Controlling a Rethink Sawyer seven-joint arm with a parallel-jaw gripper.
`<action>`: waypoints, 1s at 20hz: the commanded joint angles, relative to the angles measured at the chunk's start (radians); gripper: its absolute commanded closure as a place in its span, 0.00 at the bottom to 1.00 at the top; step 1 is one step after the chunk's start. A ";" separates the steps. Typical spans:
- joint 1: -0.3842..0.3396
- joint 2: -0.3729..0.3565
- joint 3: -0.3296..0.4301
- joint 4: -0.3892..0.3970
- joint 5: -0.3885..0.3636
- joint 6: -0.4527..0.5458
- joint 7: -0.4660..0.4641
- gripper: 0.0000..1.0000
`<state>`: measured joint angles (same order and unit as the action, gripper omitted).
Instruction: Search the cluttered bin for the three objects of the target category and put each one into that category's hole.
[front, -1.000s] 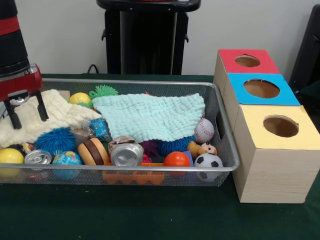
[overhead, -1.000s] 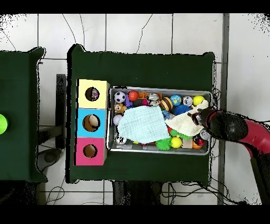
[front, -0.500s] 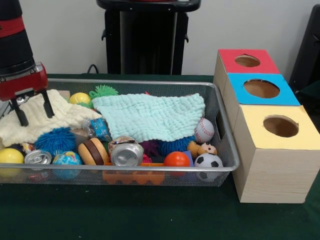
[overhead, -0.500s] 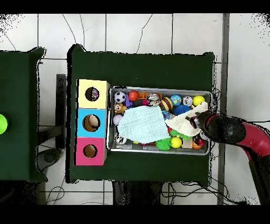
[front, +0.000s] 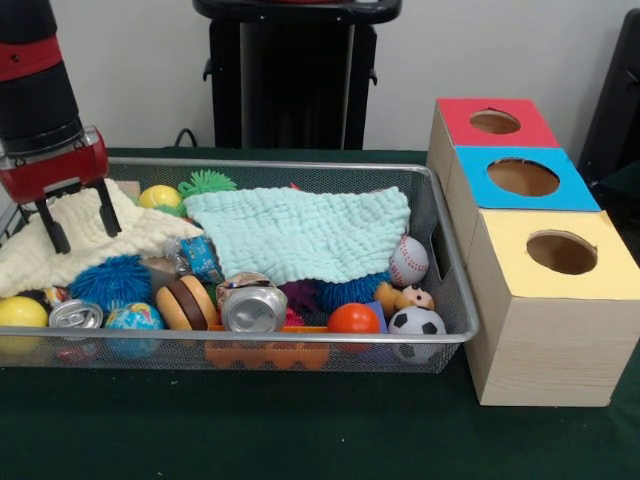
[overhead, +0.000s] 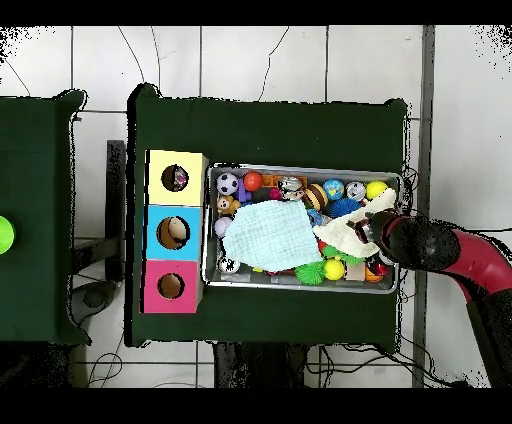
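1. The wire basket (front: 455, 300) sits on the green table (front: 300, 430), and everything below is placed relative to it.
2. The tool (front: 78, 222) hangs over the basket's left end in the front view, its two black fingers (front: 50, 225) spread apart and empty, their tips down at the cream cloth (front: 90, 235); whether they touch it I cannot tell.
3. The cream cloth lies crumpled at that same left end, and a mint cloth (front: 300, 232) is spread across the basket's middle, covering what is under it.
4. Along the basket's front wall, from left to right, lie a yellow ball (front: 20, 312), a small can (front: 75, 315), a globe ball (front: 133, 318), a toy burger (front: 187, 302), a crushed can (front: 254, 307), an orange ball (front: 353, 319) and a soccer ball (front: 417, 322).
5. A baseball (front: 408, 261) rests by the basket's right wall, just beside the mint cloth's edge.
6. A blue spiky ball (front: 111, 280) sits just in front of the cream cloth, and a green spiky ball (front: 206, 182) lies by the basket's back wall.
7. Just outside the basket's right end stands a row of three wooden boxes, each with a round hole on top: a yellow box (front: 558, 300) nearest the front, a blue box (front: 520, 178) in the middle and a red box (front: 494, 122) at the back.
8. In the overhead view, something lies inside the yellow and blue boxes' holes.
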<state>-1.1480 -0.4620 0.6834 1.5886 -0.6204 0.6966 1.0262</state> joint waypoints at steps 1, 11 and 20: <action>0.016 0.012 -0.039 0.026 -0.067 -0.026 -0.045 0.00; -0.033 -0.021 -0.006 -0.047 -0.006 0.148 -0.181 0.00; -0.030 0.015 0.000 -0.059 -0.028 0.124 -0.174 0.00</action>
<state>-1.1774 -0.4748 0.6832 1.5815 -0.6202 0.7308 1.0262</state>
